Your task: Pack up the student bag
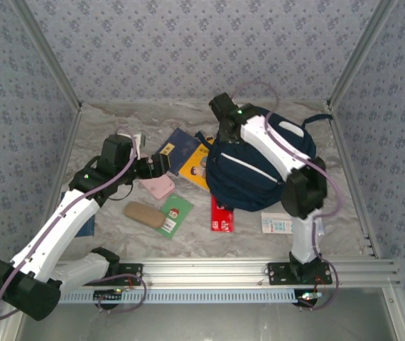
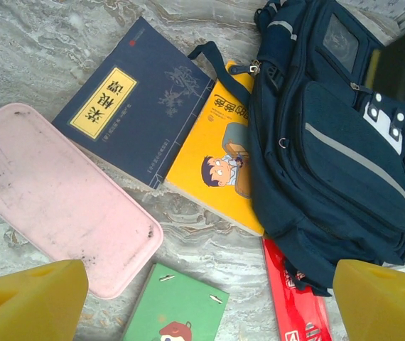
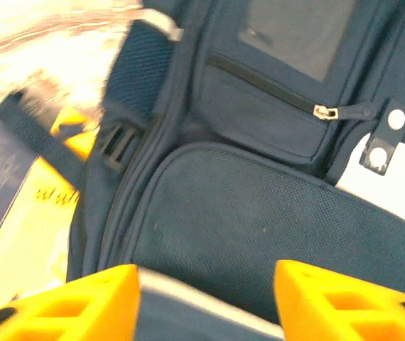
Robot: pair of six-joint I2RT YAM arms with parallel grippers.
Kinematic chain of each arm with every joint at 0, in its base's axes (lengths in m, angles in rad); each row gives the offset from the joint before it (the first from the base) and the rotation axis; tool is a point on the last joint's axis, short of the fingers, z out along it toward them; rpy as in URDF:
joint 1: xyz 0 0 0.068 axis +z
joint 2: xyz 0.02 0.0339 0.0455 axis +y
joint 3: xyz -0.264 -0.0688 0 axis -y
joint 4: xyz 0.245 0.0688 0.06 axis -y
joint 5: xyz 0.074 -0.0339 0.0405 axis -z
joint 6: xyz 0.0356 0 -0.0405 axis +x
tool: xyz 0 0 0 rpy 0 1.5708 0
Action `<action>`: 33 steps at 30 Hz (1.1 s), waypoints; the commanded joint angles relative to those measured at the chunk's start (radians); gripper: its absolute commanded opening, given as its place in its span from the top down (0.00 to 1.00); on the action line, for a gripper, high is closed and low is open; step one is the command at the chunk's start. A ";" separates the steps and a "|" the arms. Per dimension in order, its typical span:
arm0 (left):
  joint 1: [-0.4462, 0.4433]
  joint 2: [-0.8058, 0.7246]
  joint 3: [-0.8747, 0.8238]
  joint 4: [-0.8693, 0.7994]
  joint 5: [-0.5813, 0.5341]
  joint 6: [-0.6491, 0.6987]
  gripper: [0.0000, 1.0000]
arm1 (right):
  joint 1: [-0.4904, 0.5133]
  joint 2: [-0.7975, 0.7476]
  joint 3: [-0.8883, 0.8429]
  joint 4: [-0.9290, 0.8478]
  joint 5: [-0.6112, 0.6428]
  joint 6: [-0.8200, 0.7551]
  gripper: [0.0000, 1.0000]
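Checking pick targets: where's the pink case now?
Top view: the pink case lies left of centre, just beside the left gripper, with the navy book behind it and the green booklet in front.

My left gripper (image 2: 206,270) has yellow pads (image 2: 28,298), and the table (image 2: 46,42) is marbled grey and white. The student bag (image 2: 330,156) is navy with a pale grey stripe; the navy book (image 2: 135,106) carries a yellow label, the yellow book (image 2: 209,170) a cartoon boy. The case (image 2: 60,192) is pink, the booklet (image 2: 177,309) green, the packet (image 2: 295,305) red.
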 commanded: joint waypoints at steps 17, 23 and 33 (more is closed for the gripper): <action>0.015 -0.004 0.000 0.011 0.027 -0.033 0.11 | 0.014 0.198 0.154 -0.138 -0.018 0.147 0.39; 0.025 0.009 0.000 0.017 0.053 -0.040 0.11 | 0.018 0.201 0.143 -0.088 -0.063 0.123 0.41; 0.030 0.011 -0.001 0.017 0.052 -0.038 0.11 | 0.004 0.269 0.121 -0.044 -0.136 0.098 0.46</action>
